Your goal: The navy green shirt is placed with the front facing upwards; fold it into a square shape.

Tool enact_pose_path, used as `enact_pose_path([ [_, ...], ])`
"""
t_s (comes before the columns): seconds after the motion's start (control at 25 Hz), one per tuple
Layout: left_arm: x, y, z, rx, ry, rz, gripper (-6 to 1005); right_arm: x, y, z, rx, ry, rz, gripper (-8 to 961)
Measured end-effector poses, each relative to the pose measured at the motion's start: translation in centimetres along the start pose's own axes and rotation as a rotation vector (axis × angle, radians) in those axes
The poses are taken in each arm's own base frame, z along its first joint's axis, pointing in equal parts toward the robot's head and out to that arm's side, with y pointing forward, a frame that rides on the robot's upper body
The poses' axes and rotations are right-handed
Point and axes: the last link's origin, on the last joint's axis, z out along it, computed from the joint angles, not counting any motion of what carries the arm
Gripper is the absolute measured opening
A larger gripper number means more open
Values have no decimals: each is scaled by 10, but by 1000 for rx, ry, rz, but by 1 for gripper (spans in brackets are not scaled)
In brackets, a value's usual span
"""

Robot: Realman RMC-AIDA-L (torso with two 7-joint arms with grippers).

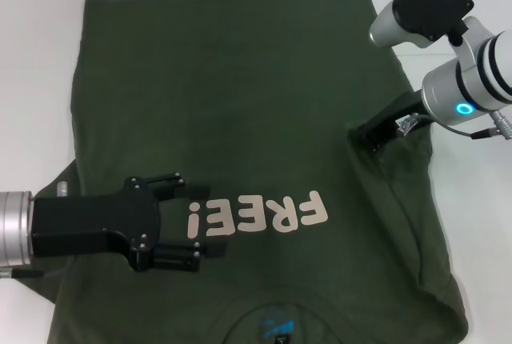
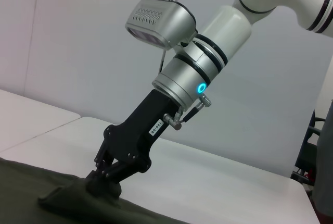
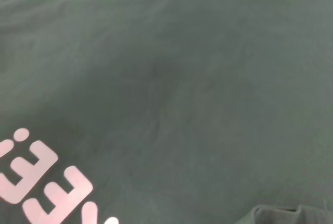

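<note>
Now | L pincer (image 1: pixel 210 224) spread over navy green shirt (image 1: pixel 240 104) | R pincer (image 1: pixel 362 136) pinching shirt's sleeve

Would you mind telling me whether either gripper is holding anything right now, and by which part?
The right gripper pinches the navy green shirt by its right sleeve, bunching the fabric. The left gripper is open over the chest lettering, holding nothing.

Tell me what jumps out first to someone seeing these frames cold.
The navy green shirt fills the table, front up, with pale FREE! letters across the chest. The right gripper pinches a raised fold of the shirt's right sleeve; the left wrist view shows it clamped on that bunch. The left gripper hovers open over the lettering's left end.
</note>
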Motion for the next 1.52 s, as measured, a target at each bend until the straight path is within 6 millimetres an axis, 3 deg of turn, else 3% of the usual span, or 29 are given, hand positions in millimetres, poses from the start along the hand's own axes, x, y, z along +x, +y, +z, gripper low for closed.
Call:
enact_pose_path([
  [0.44, 0, 0, -1, 2, 0, 0, 841, 0, 4, -3, -17, -4, -6, 37],
  [0.56, 0, 0, -1, 2, 0, -1, 840, -1, 6, -6, -32, -24, -12, 245],
  [0.88, 0, 0, -1, 2, 3, -4, 837, 0, 6, -29, -71, -144, -19, 445],
  [1.08, 1, -1, -2, 13, 15, -15, 835, 25, 4, -50, -150, -284, -46, 599],
  [1.2, 1, -1, -3, 22, 22, -29, 834, 49, 5, -59, -204, -367, -93, 703],
  [1.52, 0, -5, -6, 62, 40, -90, 831, 115, 7, -71, -295, -602, -153, 855],
])
